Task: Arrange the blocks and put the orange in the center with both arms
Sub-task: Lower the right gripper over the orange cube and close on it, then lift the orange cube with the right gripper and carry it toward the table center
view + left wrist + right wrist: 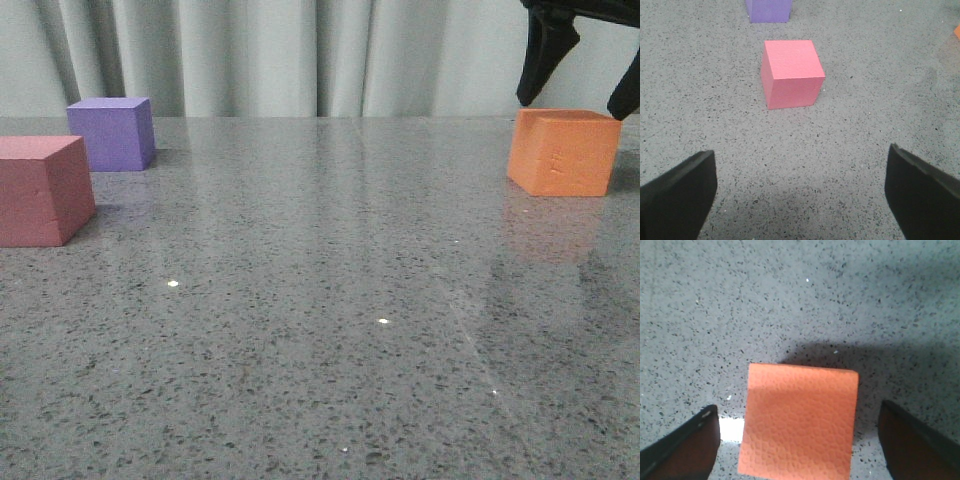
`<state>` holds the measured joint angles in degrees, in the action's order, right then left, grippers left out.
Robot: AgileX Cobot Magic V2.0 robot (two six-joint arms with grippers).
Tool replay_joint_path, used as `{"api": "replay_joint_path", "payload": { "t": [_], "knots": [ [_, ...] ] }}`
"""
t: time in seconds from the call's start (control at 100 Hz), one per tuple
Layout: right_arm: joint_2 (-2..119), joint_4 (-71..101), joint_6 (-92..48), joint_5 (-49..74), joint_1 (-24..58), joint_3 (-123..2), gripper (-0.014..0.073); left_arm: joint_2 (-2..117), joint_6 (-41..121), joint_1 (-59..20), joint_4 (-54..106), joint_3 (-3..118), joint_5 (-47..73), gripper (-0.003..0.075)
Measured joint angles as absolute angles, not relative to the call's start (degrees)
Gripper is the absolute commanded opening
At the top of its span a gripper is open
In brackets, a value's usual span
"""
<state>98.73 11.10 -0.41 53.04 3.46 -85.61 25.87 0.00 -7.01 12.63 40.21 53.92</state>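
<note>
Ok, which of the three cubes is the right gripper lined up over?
The orange cube, alone on the table's right side, sits between the open right gripper's fingers. The pink-red cube and purple cube sit far left.

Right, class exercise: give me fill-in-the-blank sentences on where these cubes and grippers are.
1. The right gripper hangs open over the ____ cube.
2. In the front view, the purple cube stands behind the ____ cube.
3. The left gripper holds ____.

Missing words: orange; pink-red; nothing
</note>
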Motion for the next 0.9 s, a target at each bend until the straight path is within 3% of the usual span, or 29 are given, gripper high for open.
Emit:
{"api": "replay_joint_path", "payload": {
  "t": [0.42, 0.71, 0.9],
  "knots": [
    [102.70, 11.10, -0.41, 52.94, 3.46, -85.65, 0.0623, 25.87, 0.00, -7.01, 12.63, 40.21, 53.92, 0.0640],
    [102.70, 11.10, -0.49, 52.94, 3.46, -85.74, 0.0262, 25.87, 0.00, -7.01, 12.63, 40.21, 53.92, 0.0640],
    [102.70, 11.10, -0.49, 54.31, 3.46, -86.45, 0.0244, 25.87, 0.00, -7.01, 12.63, 40.21, 53.92, 0.0639]
  ]
}}
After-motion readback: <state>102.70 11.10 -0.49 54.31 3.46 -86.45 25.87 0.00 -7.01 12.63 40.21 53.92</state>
